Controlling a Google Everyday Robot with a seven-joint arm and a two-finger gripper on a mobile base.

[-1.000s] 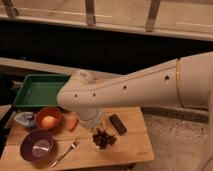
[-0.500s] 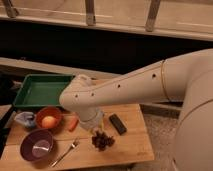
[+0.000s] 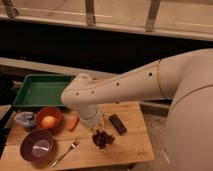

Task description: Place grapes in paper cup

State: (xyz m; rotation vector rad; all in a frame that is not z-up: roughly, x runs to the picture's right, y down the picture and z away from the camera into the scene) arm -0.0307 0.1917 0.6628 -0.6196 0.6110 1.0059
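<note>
The grapes (image 3: 102,138), a dark reddish-purple cluster, hang from my gripper in front of the middle. My gripper (image 3: 93,121) hangs from the bent white arm just above and behind the grapes, slightly to their left. The arm covers most of it. I see the white paper cup below the gripper, partly hidden by the grapes.
A green tray (image 3: 40,90) stands at the back left. An orange-red bowl (image 3: 40,114) holds an orange-yellow fruit (image 3: 48,121). A red chili (image 3: 73,123), a purple bowl (image 3: 37,146), a fork (image 3: 65,152), a dark flat block (image 3: 118,124) and a bluish wrapper (image 3: 25,119) lie around.
The arm has shifted a little and its body fills more of the right side. The grapes have come down a little with my gripper.
</note>
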